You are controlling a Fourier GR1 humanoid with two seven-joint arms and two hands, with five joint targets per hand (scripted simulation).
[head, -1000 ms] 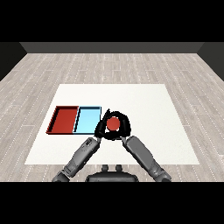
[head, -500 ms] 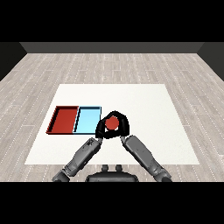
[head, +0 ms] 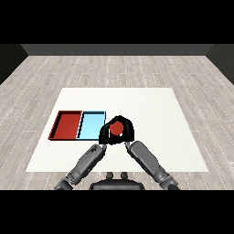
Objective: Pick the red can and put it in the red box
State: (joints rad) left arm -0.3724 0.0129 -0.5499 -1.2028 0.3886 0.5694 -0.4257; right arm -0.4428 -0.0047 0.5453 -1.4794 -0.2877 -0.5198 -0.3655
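In the head view, a white worktop (head: 151, 105) is lying across a pale wood-plank floor (head: 114, 68), with a dark wall (head: 114, 48) running along the far edge of the room. Two trays are sitting side by side toward the worktop's left part, their long edges touching: the red tray (head: 67, 124) is lying at the left, and the light blue tray (head: 90, 124) is lying just to its right.

The red can (head: 116, 128) is showing as a small red round shape just right of the light blue tray's near right corner, outside both trays. Whether it is resting on the worktop or being held above it cannot be told from this angle.

The right hand (head: 127, 131) is reaching in from the lower right on its grey forearm, and its black fingers (head: 124, 121) are curling over and round the can, gripping it from the right and from behind. The left hand (head: 106, 134) is coming in from the lower left on its own grey forearm and is sitting right against the can's left side, at the light blue tray's near right corner. Its black shape is merging with the other hand, so I cannot tell whether its fingers are open or closed.

The two forearms are converging toward the can.
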